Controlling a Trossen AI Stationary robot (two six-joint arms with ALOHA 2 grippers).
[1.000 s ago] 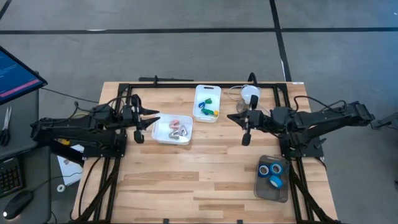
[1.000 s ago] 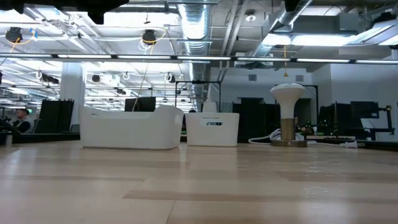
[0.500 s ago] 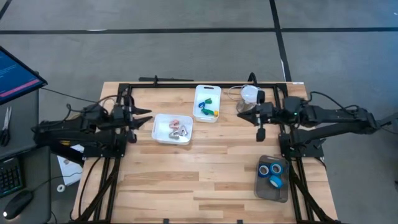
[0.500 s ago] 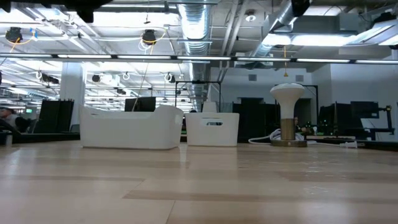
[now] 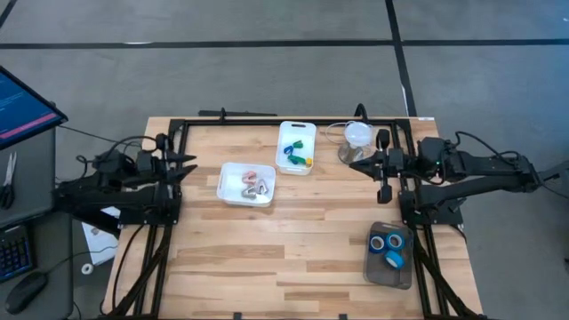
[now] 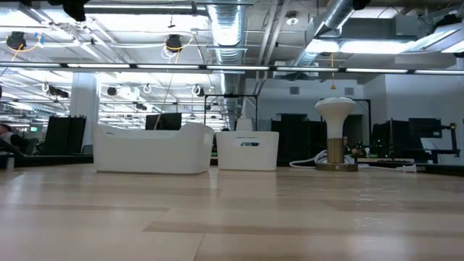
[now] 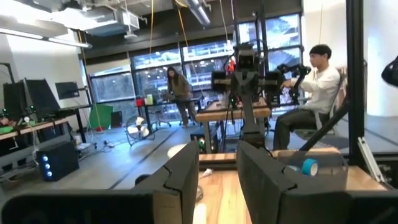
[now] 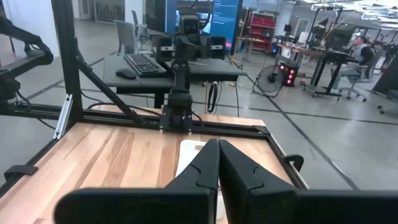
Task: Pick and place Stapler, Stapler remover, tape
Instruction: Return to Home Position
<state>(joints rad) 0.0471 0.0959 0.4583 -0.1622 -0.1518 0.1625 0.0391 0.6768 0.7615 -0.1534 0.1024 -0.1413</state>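
Three blue tape rolls [image 5: 389,248] lie in a grey tray near the table's right near corner. One white tub [image 5: 247,184] holds pink and grey stapler removers. A second white tub [image 5: 297,147], farther back, holds blue, green and yellow staplers. My left gripper [image 5: 187,164] hovers open at the table's left side, left of the remover tub; its wrist view shows a gap between the fingers [image 7: 217,180]. My right gripper [image 5: 360,163] hovers shut at the right side, right of the stapler tub [image 8: 219,168]. Neither holds anything.
A white mushroom-shaped stand [image 5: 357,135] with a round base sits at the far right, close to my right gripper. Black frame rails run along the table's far edge and sides. Bare wood lies across the middle and near part of the table. People sit in the room beyond.
Both arms have drawn back from the middle. My left gripper has moved toward the table's left edge, away from the remover tub. My right gripper has moved toward the right edge, away from the stapler tub. Tubs, tray and tapes have stayed put.
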